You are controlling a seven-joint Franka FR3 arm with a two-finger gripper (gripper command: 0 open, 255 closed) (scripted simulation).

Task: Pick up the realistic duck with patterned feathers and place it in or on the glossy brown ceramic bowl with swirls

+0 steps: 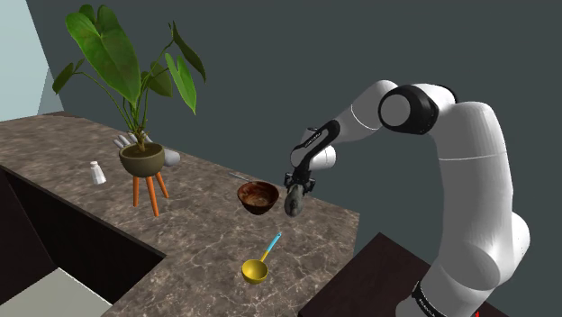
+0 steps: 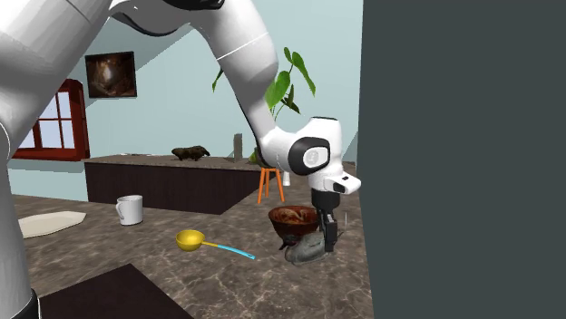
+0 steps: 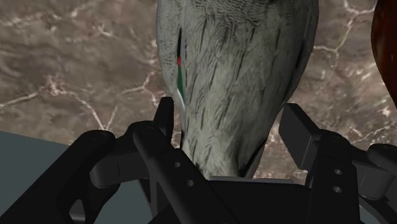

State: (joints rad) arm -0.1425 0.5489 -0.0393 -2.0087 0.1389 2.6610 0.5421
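Duck (image 1: 294, 204) clasped in tool (image 1: 296, 191) | just beside brown bowl (image 1: 258, 197) | near counter (image 1: 180, 248) edge | dark wall (image 1: 360, 54) close behind

duck (image 3: 235, 76) partly cropped in wrist view, brown bowl (image 3: 385, 51) mostly cut off

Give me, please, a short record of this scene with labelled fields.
Bowl: glossy brown round bowl, upright on the brown marbled counter
Duck: grey duck with patterned feathers, beside the bowl, not in it
Gripper: black two-finger gripper, shut on the duck
Nearby: yellow ladle with blue handle; green potted plant on orange legs
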